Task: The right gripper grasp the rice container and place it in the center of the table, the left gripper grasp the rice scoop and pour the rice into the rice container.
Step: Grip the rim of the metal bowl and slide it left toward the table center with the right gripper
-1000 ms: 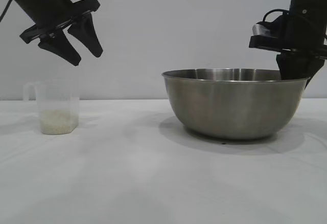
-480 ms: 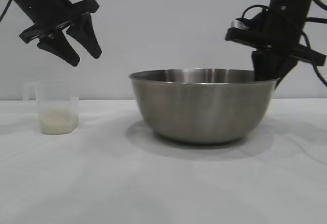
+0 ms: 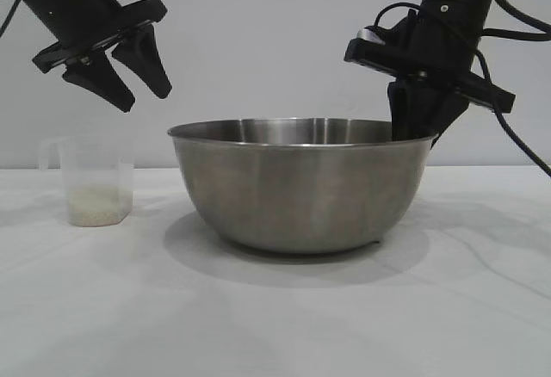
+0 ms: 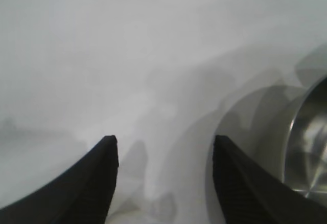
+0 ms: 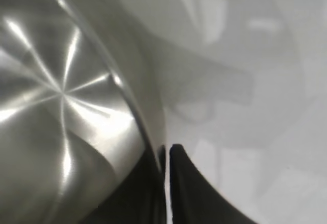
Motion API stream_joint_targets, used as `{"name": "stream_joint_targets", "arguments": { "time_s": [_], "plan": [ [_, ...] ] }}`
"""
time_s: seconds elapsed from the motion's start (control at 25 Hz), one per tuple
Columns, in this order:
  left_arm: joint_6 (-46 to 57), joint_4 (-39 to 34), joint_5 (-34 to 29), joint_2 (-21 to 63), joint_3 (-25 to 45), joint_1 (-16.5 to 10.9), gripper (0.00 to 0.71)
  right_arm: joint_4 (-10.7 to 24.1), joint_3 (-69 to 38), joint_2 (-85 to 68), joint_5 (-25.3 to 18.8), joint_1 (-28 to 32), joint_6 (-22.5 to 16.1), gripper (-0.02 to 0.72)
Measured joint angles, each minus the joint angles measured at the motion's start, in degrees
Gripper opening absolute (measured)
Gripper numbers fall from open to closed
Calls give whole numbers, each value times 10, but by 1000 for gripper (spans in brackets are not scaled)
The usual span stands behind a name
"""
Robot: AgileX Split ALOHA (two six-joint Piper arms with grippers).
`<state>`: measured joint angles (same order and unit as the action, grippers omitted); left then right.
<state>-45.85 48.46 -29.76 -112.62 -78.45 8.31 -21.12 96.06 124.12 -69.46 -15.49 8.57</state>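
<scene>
White table [image 3: 275, 325] carries the rice container [image 3: 297, 188] at centre, the right gripper [image 5: 166, 183] pinching its thin, slippery rim at three o'clock. At nine o'clock, the light rice scoop [image 3: 96, 181] waits under the parted left gripper [image 3: 129, 71]; its handle is best.

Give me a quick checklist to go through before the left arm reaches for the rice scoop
1. Rice container resting flat on the table, about mid-table: ok.
2. Right gripper clear of the container's rim: not ok, its fingers pinch the wall.
3. Left gripper open, empty, hanging above the scoop: ok.
4. Rice scoop upright, rice inside: ok.
5. Handle facing the left gripper: cannot tell.
</scene>
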Motion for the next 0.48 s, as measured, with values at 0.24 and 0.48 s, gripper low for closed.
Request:
{"name": "stream_joint_targets", "arguments": {
  "time_s": [0.24,0.48],
  "plan": [
    [0,0,0,0,0,0,398,7,16,-9,-1,0,0,360],
    [0,0,0,0,0,0,398,89,16,-60,-4,0,-2,385]
  ]
}}
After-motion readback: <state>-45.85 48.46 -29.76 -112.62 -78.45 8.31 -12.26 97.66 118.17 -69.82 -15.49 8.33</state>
